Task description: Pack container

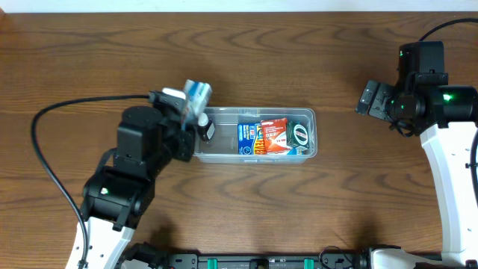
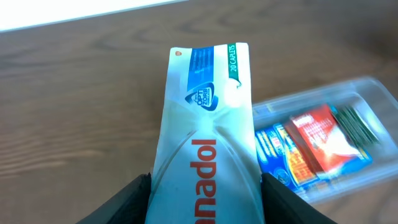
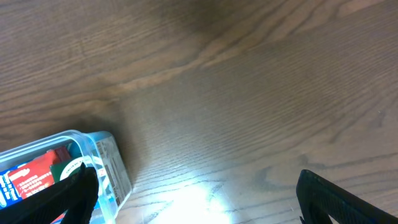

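Near the middle of the bench, a little right of centre in the overhead view, lies the container. It is a clear, shallow plastic tub with rounded corners, and its long side runs from left to right. Its right half is occupied: a blue box lies beside a red and orange box, and a dark green box sits against the right end wall. The three lie close together. The left part of the tub holds a dark bottle with a white cap.

At the left end of the container are the left jaws, and they pinch a pale blue and white box by its two long sides. On this box the letters "nadol" are printed in red and "20 caplets" in green. In the overhead view the box is tilted over the upper left corner of the tub, partly outside the rim; whether it touches the rim I cannot tell. One dark finger of the left jaws appears over the left end of the tub.

Well apart, toward the right edge of the bench, the right jaws are spread wide. The right wrist view shows only wood between the two dark fingers, with the container's right end in the lower left corner. A bright patch of light lies on the wood there. A black cable curves over the bench beside the left arm.
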Controlling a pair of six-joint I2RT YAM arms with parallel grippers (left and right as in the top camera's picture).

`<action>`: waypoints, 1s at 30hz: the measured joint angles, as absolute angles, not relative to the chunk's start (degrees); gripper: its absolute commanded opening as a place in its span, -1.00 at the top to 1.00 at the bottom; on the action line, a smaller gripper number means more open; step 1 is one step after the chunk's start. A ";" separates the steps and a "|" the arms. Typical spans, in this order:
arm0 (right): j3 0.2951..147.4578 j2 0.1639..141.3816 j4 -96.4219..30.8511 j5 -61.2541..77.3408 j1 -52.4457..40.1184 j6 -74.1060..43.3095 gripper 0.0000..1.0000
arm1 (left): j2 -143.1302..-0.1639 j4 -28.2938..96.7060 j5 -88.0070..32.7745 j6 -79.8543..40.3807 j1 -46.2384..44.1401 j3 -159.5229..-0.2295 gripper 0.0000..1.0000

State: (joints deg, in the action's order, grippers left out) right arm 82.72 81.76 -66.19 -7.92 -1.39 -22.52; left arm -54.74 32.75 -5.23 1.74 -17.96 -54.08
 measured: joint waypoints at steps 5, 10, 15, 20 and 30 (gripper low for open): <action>82.72 81.76 -66.19 -7.92 -1.39 -22.52 -0.98 | -55.96 35.81 -6.33 2.31 -20.99 -54.08 -0.10; 82.72 81.76 -66.19 -7.92 -1.39 -22.52 -0.98 | -58.50 36.56 -7.81 3.14 -24.14 -54.08 -0.10; 82.72 81.76 -66.19 -7.92 -1.39 -22.52 -0.99 | -60.27 36.71 -9.65 3.49 -27.18 -54.08 -0.11; 82.72 81.76 -66.19 -7.92 -1.39 -22.50 -0.98 | -61.49 36.71 -10.37 3.51 -28.53 -54.08 -0.11; 82.72 81.76 -66.19 -7.92 -1.39 -22.52 -0.99 | -68.64 35.33 -10.37 3.49 -28.58 -54.08 -0.11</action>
State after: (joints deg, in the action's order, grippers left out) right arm 82.72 81.76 -66.19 -7.92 -1.39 -22.52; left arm -68.64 35.33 -10.37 3.49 -28.58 -54.08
